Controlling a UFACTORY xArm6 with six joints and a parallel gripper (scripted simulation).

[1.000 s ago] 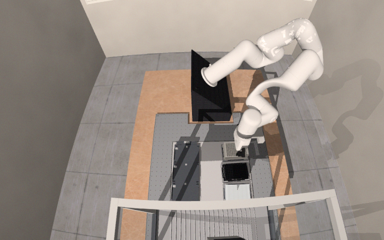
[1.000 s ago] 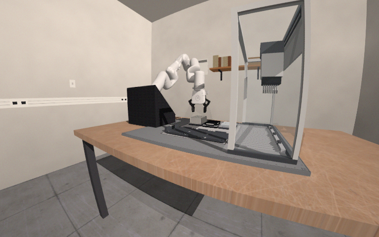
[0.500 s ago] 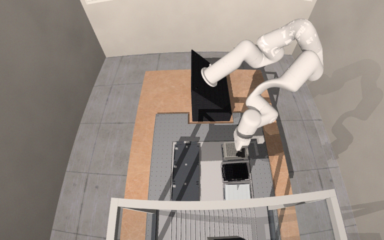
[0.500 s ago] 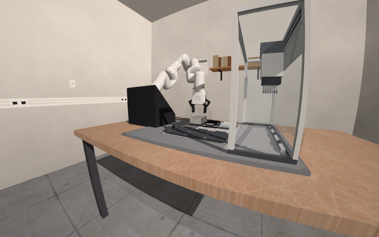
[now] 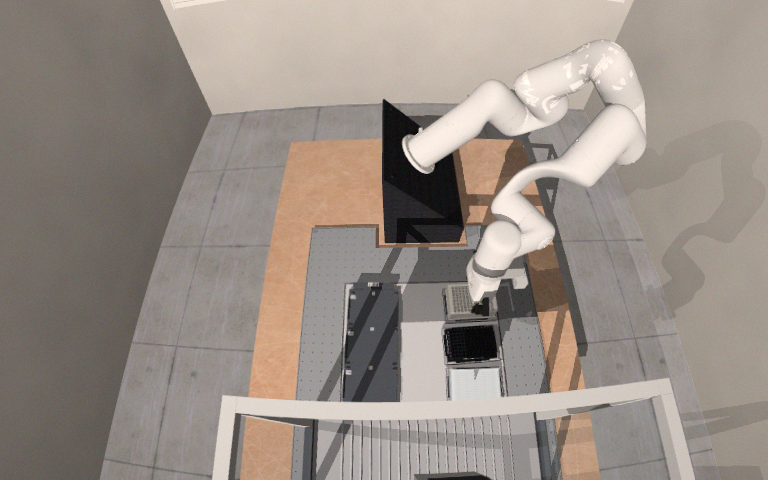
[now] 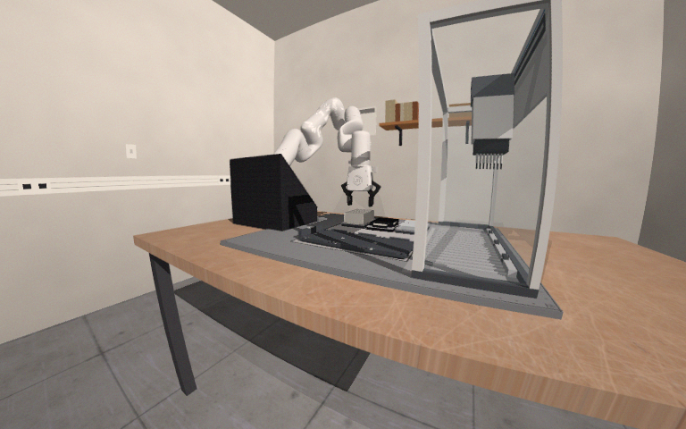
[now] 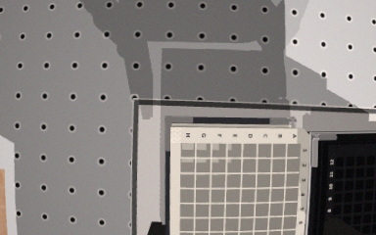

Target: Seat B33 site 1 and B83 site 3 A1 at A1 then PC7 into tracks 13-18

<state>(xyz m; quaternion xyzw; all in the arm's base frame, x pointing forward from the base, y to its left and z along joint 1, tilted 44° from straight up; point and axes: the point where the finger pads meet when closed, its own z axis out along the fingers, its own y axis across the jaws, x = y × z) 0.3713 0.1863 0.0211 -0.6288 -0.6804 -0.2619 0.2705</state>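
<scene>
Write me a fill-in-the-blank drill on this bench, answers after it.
The pincer hovers above the block called ____.
Its fingers stand ____.
The middle nest holds a plate coloured ____.
The carrier PC7 has ____ plates on it.

Missing words: B83; open; black; no.

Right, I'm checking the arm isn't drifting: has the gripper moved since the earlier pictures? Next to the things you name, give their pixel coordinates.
Yes, a slight shift: the gripper (image 5: 481,307) (image 6: 360,204) hangs a little lower above the pale block (image 5: 457,300) (image 6: 358,216) (image 7: 240,188).
</scene>
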